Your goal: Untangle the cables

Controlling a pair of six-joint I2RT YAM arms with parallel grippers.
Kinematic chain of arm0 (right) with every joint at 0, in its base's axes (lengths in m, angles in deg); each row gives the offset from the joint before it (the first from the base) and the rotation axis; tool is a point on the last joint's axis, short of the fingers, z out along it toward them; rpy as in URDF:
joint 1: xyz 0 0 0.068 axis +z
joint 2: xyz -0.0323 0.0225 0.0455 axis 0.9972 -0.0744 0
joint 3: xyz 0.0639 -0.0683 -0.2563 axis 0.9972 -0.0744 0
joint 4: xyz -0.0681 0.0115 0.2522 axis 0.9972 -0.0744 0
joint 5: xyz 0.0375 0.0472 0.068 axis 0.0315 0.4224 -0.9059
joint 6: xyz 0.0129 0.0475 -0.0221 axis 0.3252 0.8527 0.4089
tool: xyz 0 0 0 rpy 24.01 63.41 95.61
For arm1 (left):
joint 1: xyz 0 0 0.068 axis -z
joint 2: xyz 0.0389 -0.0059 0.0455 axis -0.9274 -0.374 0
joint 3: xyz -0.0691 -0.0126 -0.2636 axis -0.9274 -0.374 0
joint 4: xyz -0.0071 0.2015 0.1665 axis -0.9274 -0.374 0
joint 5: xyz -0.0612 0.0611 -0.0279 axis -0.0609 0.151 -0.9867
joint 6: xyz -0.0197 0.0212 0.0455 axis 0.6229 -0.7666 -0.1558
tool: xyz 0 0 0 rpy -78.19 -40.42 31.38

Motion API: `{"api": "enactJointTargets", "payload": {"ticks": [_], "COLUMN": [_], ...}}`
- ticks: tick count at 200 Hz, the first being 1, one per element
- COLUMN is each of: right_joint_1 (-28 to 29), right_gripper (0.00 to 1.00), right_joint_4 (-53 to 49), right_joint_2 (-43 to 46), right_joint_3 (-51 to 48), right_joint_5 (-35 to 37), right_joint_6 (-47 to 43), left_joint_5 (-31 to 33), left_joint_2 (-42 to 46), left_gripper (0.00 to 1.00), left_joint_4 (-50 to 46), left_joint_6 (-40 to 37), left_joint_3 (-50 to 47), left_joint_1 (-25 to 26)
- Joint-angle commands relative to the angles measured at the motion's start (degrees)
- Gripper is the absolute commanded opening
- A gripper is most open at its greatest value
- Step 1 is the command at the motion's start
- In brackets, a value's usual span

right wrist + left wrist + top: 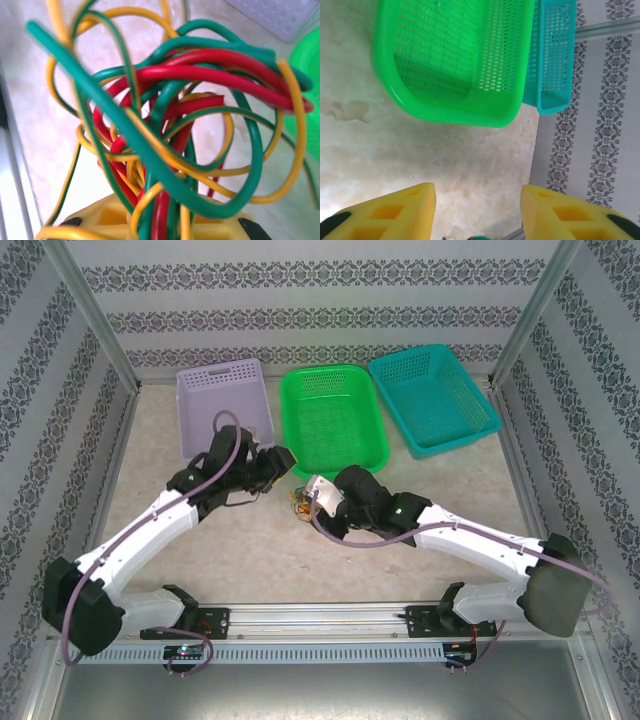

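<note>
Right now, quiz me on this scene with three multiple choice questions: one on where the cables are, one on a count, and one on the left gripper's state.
1. Where are the cables? A inside a basket; B just in front of the green basket; C far from every basket.
2. How many baskets stand at the far side? A two; B four; C three.
3. The left gripper is: A open, nothing between its fingers; B shut on a cable; C shut on a basket rim.

Answers:
1 B: the top view shows the tangle by the near rim of the green basket.
2 C: the lavender basket, the green basket and the teal basket form a row.
3 A: its wrist view shows a bare gap.
</note>
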Motion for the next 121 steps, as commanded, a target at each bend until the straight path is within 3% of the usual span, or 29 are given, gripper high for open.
{"api": "enactJointTargets", "payload": {"ticks": [1, 29, 48, 121], "right_joint_1": [-1.2, -3.8, -4.6, -5.9], "right_gripper": [0.00, 0.00, 0.00, 0.00], "right_joint_4": [-4.9, -5.6, -5.8, -5.3], "right_joint_2": [3.2, 3.1, 1.9, -0.9], "right_joint_3": [-0.3, 0.2, 1.0, 3.3], "right_joint_5": [4.3, 2.8, 2.8, -1.9], "right_joint_6": [-18.3, -25.4, -28.2, -29.7], "left_joint_5": [-11.1, -23.8, -24.9, -27.6], "left_joint_2": [-6.3, -16.4, -19.4, -22.4], "left_gripper": [0.52, 0.52, 0.54, 0.60], "left_joint_4": [-15.9, -29.5, -35.0, -31.3], "left_joint_6": [-15.2, -30.6, -35.9, -35.9], "left_joint_3": [8.7, 19.3, 22.8, 22.6], "left_joint_1": [-2.5, -2.3, -1.1, 1.7]}}
